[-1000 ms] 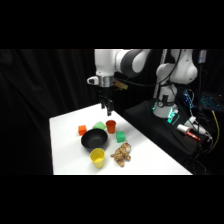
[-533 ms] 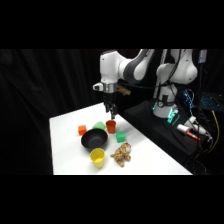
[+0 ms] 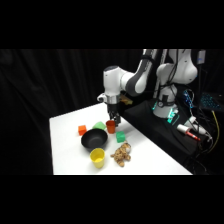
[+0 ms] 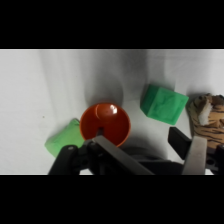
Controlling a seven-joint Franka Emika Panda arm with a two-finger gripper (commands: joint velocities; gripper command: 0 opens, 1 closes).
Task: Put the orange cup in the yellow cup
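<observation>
The orange cup [image 3: 110, 126] stands upright on the white table [image 3: 65, 145], behind the black bowl. My gripper [image 3: 114, 119] hangs just above it. In the wrist view the orange cup [image 4: 105, 124] shows its open mouth, and my gripper [image 4: 150, 147] is open. One finger [image 4: 112, 152] overlaps the cup's near rim; the other finger [image 4: 192, 150] is well to its right. The yellow cup [image 3: 97, 157] stands upright near the table's front edge, in front of the bowl, and is out of the wrist view.
A black bowl [image 3: 94, 140] sits between the two cups. Nearby are an orange block [image 3: 82, 130], a green block [image 3: 120, 137] [image 4: 162, 102], another green piece [image 3: 100, 125] [image 4: 62, 142] and a striped toy animal [image 3: 120, 154] [image 4: 210, 117].
My gripper has shifted slightly to the right and come down until it hangs right over the orange cup. The objects on the table have not moved.
</observation>
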